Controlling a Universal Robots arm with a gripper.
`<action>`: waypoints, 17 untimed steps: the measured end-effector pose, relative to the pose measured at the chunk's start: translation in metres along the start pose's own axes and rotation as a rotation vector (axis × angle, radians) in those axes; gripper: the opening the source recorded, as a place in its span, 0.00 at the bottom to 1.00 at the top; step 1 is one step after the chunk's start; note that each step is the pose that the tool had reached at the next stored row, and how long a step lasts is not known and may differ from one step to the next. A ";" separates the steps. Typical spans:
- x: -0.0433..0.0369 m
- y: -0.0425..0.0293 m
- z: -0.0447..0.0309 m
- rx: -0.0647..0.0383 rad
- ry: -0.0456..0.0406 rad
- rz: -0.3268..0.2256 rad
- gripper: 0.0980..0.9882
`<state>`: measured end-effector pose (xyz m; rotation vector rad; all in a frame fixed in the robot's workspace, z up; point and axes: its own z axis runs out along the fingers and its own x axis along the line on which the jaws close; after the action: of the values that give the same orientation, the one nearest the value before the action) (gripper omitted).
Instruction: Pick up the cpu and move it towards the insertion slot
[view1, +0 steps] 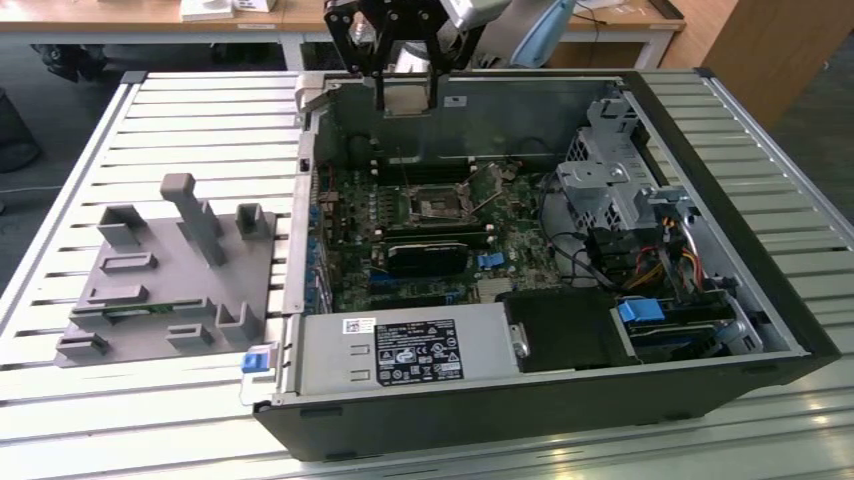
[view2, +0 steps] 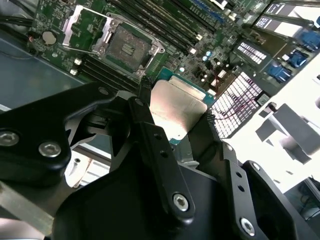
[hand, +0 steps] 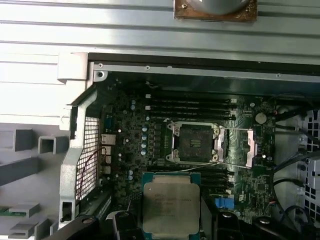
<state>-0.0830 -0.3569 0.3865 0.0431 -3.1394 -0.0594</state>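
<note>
Here the gripper (view2: 175, 112) is closed on the cpu (view2: 176, 107), the chip clamped flat between its two black fingers (view2: 141, 107), near the insertion slot (view2: 126, 47).

Matt silvery metal cpu (hand: 171, 205) (green-rimmed), black hand (view2: 175, 112) with dull sheen, bare-metal-framed insertion slot (hand: 195, 142)

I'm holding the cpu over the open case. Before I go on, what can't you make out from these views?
- The cpu: in the first wrist view its near edge is cut off by the frame; in the second wrist view the hand covers its sides.
- The insertion slot: in the exterior view its contacts are too small to read.
- The height of the cpu above the slot: no view settles it.
</note>
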 end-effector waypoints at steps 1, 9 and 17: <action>-0.0017 0.0010 0.0001 0.000 0.0000 0.000 0.50; -0.0159 0.0082 0.0010 0.000 0.0000 0.000 0.50; -0.0313 0.0131 0.0028 0.000 -0.0004 0.013 0.50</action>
<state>-0.0521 -0.3428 0.3842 0.0227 -3.1398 -0.0592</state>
